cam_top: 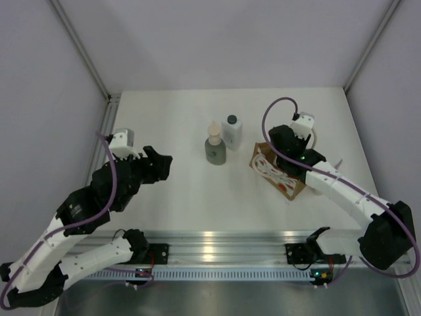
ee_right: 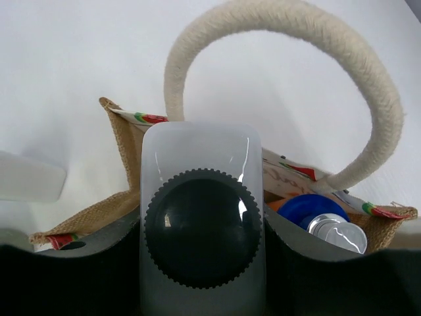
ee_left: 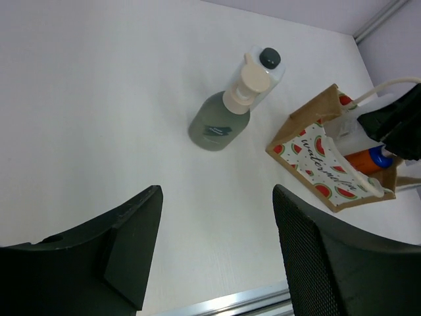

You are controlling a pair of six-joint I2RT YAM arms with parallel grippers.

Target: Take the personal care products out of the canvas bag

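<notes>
White bottle (ee_right: 202,224) clamped in R end effector (ee_right: 202,247) at canvas bag (ee_right: 122,172) mouth; L end effector (ee_left: 217,197) open.

A grey-green bottle (cam_top: 214,150) with a beige pump top is seen upright at the centre of the top view. A white dark-capped bottle (cam_top: 231,130) is set upright just behind it. The canvas bag (cam_top: 275,172), tan with a watermelon print and cream rope handles, is found right of centre, mouth open. At its mouth a second white bottle (ee_right: 200,230) is seen, ribbed dark cap up. An orange blue-capped bottle (ee_left: 368,158) is lodged inside beside it.
</notes>
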